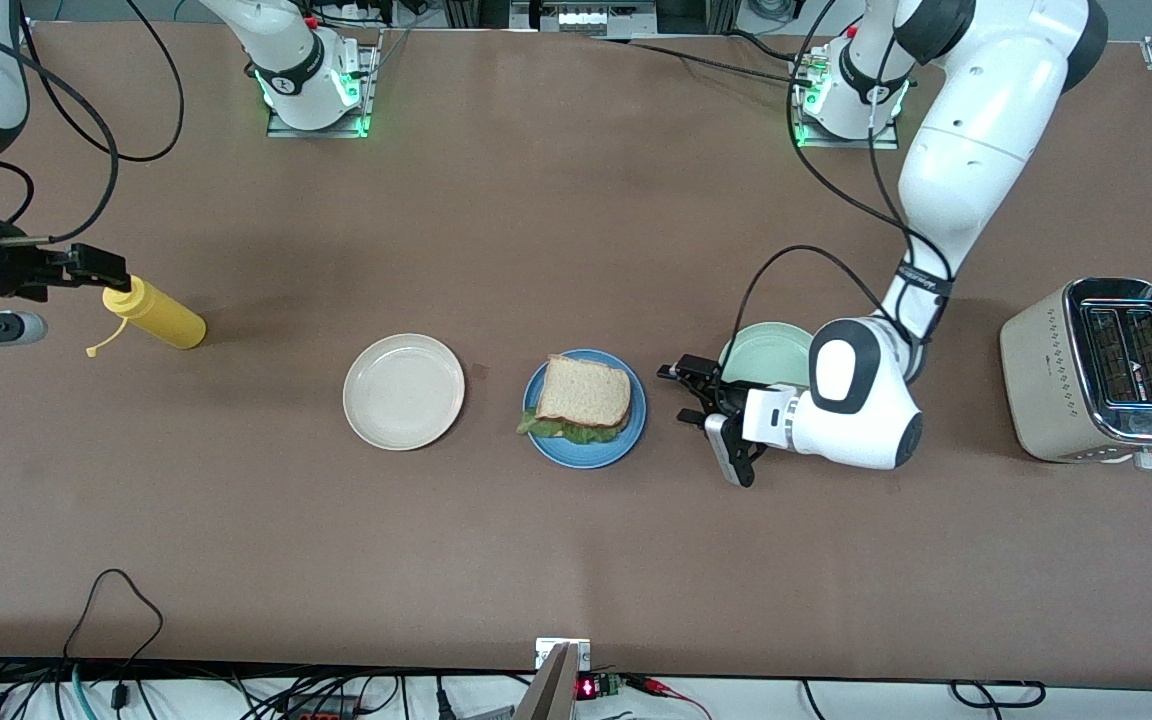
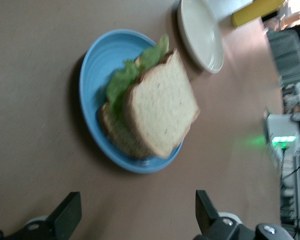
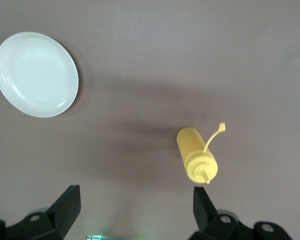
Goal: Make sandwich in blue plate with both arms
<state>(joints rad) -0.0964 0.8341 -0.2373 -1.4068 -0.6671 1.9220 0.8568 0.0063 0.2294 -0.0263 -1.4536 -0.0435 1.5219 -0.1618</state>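
1. Resting on the blue plate (image 1: 586, 450), the sandwich (image 1: 581, 398) shows a pale tan top slice with a brown crust, ruffled green lettuce poking out along the edge nearer the front camera, and a second slice underneath, seen in the left wrist view (image 2: 155, 112).
2. The blue plate sits near the middle of the tabletop (image 1: 556, 560), with the cream plate (image 1: 403, 391) just beside it toward the right arm's end.
3. The left gripper (image 1: 711, 405) hangs low just beside the blue plate, on the side toward the left arm's end, apart from the plate and the bread; its fingers (image 2: 67, 215) are spread wide with nothing between them.
4. A pale mint-green plate (image 1: 766, 352) lies partly under the left arm's wrist, and a toaster (image 1: 1101, 370) stands near the tabletop's edge at the left arm's end.
5. The right gripper (image 1: 101, 265) waits over the right arm's end of the tabletop, its fingers (image 3: 65, 207) wide apart and empty, above a yellow squeeze bottle (image 1: 154, 313) standing upright.
6. The tabletop is plain brown; cables (image 1: 236, 695) run along its edge nearest the front camera, and both arm bases (image 1: 316, 80) stand along the farthest edge.
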